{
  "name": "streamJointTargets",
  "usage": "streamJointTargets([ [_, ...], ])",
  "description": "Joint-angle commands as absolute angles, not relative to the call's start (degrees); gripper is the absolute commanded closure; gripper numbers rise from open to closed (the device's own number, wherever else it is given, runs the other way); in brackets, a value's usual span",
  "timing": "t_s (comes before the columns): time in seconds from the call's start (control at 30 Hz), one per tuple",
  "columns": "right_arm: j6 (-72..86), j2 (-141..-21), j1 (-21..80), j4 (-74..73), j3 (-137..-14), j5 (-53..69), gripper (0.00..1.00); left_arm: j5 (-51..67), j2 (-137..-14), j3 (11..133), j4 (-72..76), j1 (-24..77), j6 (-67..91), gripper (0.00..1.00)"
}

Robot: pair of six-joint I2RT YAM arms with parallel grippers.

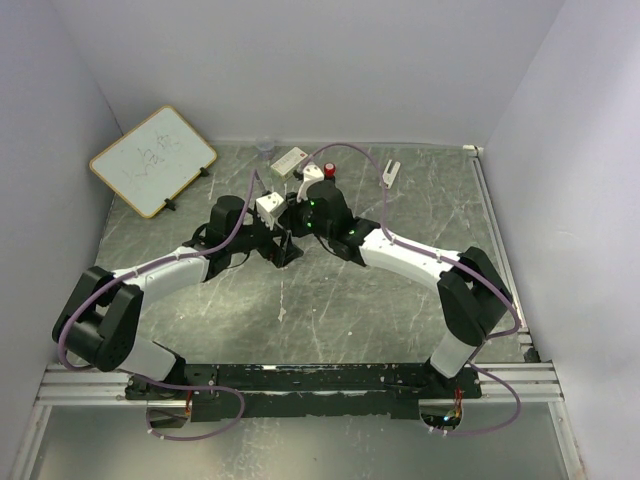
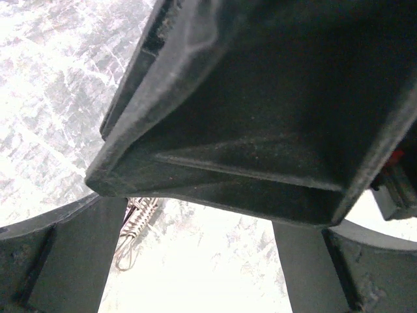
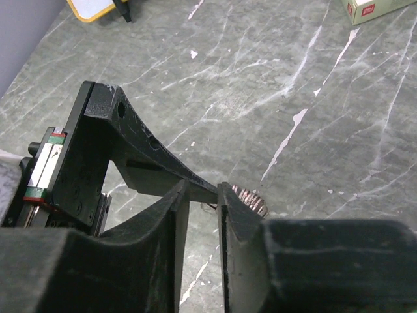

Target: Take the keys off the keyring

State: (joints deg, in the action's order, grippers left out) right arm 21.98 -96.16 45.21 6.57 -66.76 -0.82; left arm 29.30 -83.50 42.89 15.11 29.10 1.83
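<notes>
The keyring (image 2: 135,225) shows in the left wrist view as a thin silvery wire coil with a loop below it. It is up above the bench (image 2: 58,98), just beside the inner edge of one finger (image 2: 62,261) of the left tool (image 2: 199,238). The left tool's fingers stand wide apart, with nothing visibly held between them. A large dark body, probably the right tool, fills most of this view.

In the right wrist view, the right tool (image 3: 202,195) has its fingers drawn close, leaving only a narrow gap. One slim finger (image 3: 163,153) of the left tool passes behind that gap. A coppery coil, apparently the keyring, shows just beside the outer face of one right finger. Whether the right tool actually clamps the ring cannot be told. No individual keys can be made out.

In the top view, both tools meet at mid-bench and hide the ring. A whiteboard (image 1: 152,160) and a small box (image 1: 290,160) stand well apart from them.

Step in hand, as judged: securing the ring between the two tools; no key appears removed. The next move calls for one firm pinch on the ring and a fine grip on a single key.
</notes>
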Motion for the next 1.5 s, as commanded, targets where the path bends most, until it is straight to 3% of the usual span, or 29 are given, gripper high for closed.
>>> streamJointTargets([
  [0.0,21.25,-96.62,45.82,5.64,-66.89,-0.09,0.78,27.52,-83.89,45.15,17.03,29.53,0.88,0.02],
  [0.87,21.16,-101.77,46.45,4.93,-67.43,3.96,0.82,29.14,-82.27,45.21,20.14,30.13,3.01,0.02],
  [1.03,21.06,-102.12,46.49,4.77,-67.67,4.84,0.70,29.08,-82.73,45.35,20.08,30.23,3.04,0.02],
  [1.47,20.86,-101.29,46.83,2.80,-67.98,7.57,0.70,28.70,-81.52,44.74,21.23,30.37,2.81,0.02],
])
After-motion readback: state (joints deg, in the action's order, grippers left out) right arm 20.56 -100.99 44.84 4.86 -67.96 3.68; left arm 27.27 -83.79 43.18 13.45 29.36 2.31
